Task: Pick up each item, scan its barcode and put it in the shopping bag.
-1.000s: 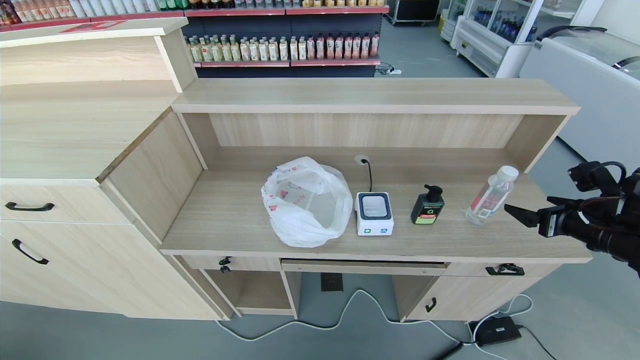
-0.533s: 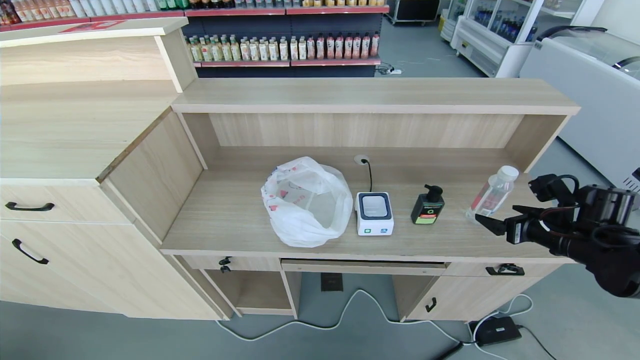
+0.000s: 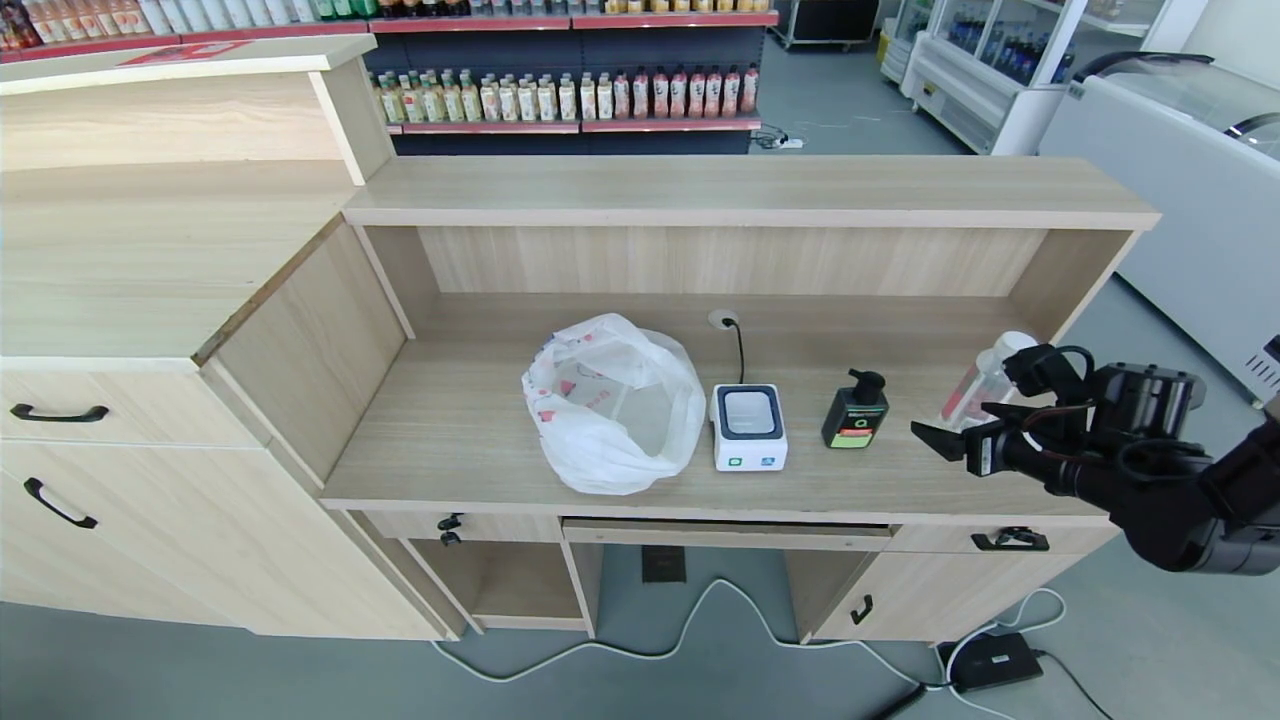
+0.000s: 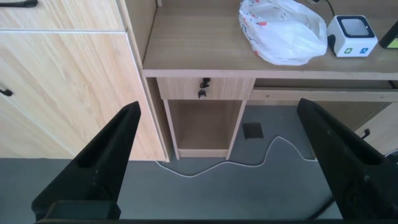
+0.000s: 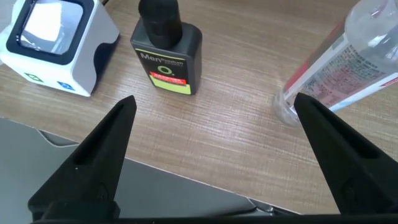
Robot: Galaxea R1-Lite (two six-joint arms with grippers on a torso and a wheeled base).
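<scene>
R gripper has jaws wide apart, holding nothing, hovering over the counter's front R edge; water bottle stands upright just beyond it, near the R finger; pump bottle, also upright, sits a bit to its L; gap's centre-line falls btwn the two, so target unclear, prob. the pump bottle as gripper keeps moving L towards it; needs a small shift L and forward to straddle it side-on across its vertical axis; scanner then shopping bag, mouth open, lie further L; nothing stands in the carry path to the scanner; L gripper, also open, hangs low, well apart.
</scene>
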